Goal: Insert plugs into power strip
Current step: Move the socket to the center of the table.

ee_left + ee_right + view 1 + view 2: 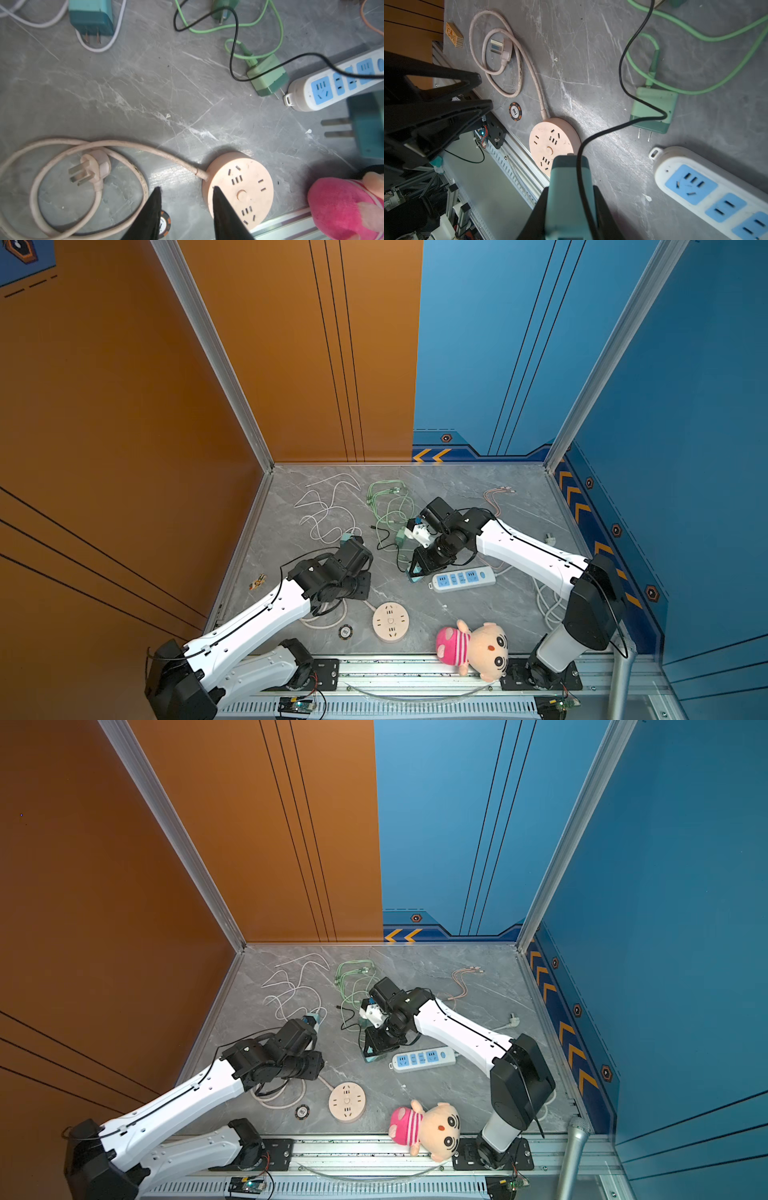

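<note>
My right gripper (570, 187) is shut on a teal plug (562, 172) that trails a black cable. It hangs just off the left end of the white power strip (463, 578) with blue sockets (675, 162), prongs pointing away from the strip. In the left wrist view the held plug (367, 124) is blurred. A mint green plug (268, 75) lies beside the strip's end, and another teal plug (91, 16) lies further left. My left gripper (186, 188) is open and holds nothing, low over the table beside a round peach socket hub (249, 182).
The peach hub's thick cord and plug (93, 168) coil on the left. A poker chip (515, 111) lies beside it, and a plush doll (473, 649) sits at the front edge. White, green and pink cables (496, 497) tangle at the back. A wooden block (257, 581) sits by the left wall.
</note>
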You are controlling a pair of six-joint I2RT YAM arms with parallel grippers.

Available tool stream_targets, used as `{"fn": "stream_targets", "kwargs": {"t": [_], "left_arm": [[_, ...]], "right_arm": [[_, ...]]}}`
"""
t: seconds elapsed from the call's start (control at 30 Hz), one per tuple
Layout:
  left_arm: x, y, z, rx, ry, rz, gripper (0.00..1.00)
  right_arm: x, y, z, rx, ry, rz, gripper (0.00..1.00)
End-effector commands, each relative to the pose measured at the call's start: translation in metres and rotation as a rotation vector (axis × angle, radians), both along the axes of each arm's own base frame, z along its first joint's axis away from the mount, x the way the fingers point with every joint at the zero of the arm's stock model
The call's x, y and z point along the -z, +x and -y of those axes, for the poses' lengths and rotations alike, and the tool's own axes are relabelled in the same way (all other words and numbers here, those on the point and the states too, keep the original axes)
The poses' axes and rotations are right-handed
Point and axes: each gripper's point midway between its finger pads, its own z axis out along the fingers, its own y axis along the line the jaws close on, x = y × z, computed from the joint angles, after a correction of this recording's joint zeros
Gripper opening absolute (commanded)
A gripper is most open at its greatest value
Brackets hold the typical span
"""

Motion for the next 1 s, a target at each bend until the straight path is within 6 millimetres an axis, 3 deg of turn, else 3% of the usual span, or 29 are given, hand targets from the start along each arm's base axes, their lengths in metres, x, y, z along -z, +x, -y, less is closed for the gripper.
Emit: {"fn": "stream_targets", "kwargs": {"t": [0.0, 0.57, 0.8, 0.97], "left_arm": [[0.028, -0.019, -0.013, -0.141, 0.042, -0.111, 0.45], [0.084, 0.002, -0.006, -0.336, 0.013, -0.181, 0.46], [0.096, 0.0, -0.014, -0.379, 0.037, -0.225, 0.38], [0.105, 0.004, -0.024, -0.441, 0.026, -0.24, 0.23]], "right_arm": [[-0.003, 0.006, 0.005, 0.008, -0.013, 0.041, 0.0], [-0.003, 0.009, 0.004, -0.006, 0.016, 0.082, 0.0], [-0.003, 0.01, 0.007, -0.033, 0.005, 0.146, 0.0], [-0.001, 0.009, 0.005, -0.067, -0.01, 0.182, 0.0]]}}
